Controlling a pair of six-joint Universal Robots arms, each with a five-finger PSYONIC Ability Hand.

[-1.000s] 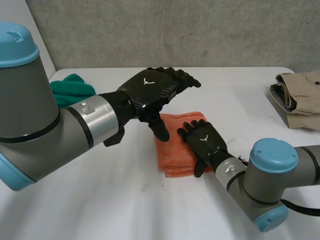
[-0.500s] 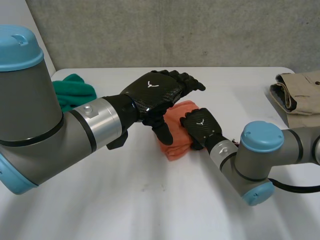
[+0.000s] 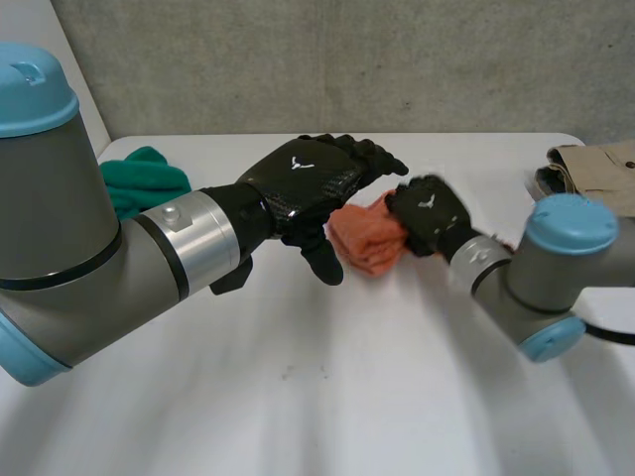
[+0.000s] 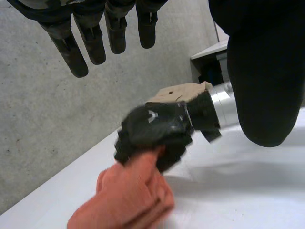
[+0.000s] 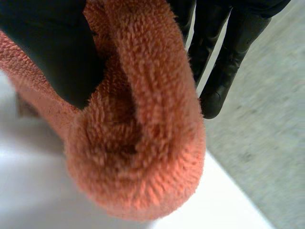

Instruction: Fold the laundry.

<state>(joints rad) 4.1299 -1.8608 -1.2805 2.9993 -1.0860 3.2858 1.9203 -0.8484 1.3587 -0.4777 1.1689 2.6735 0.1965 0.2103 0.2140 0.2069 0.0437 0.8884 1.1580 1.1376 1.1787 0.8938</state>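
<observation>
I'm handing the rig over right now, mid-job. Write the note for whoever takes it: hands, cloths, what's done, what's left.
Left hand: open, fingers straight, hovering beside the towel.
Right hand: shut on the towel, which is pinched between thumb and fingers in a thick bundle.
Green cloth: bunched at the far left of the table.
Beige garment: folded at the far right.
Done: beige garment looks folded; towel bundled in hand.
Left: set the towel down, then probably fold the green cloth.
</observation>
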